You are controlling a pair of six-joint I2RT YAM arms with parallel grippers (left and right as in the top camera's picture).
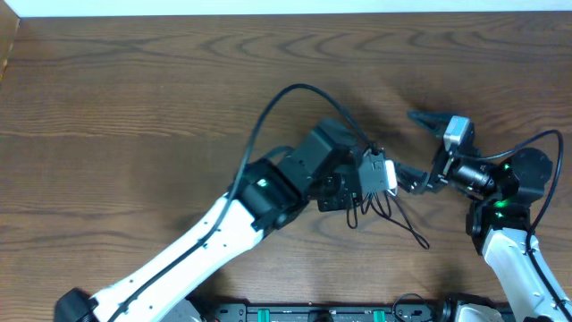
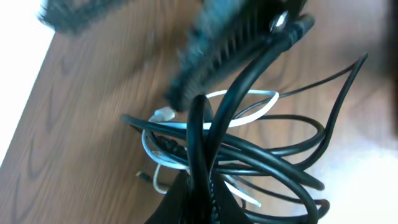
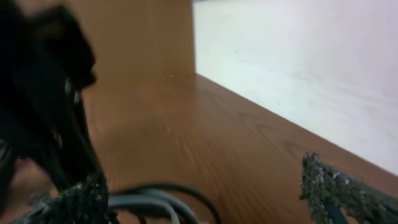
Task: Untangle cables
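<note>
My left gripper [image 1: 357,199] is clamped on the cables [image 2: 267,160], which are glossy round loops, the black ones knotted with a thin white one. My right gripper [image 1: 418,148] stands wide apart, its pads rough.

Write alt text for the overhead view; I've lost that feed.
The left end effector is shut on a tangled bunch of thin black cables near the middle of the wooden table. The right end effector stands open just to its side, jaws facing the bunch.
</note>
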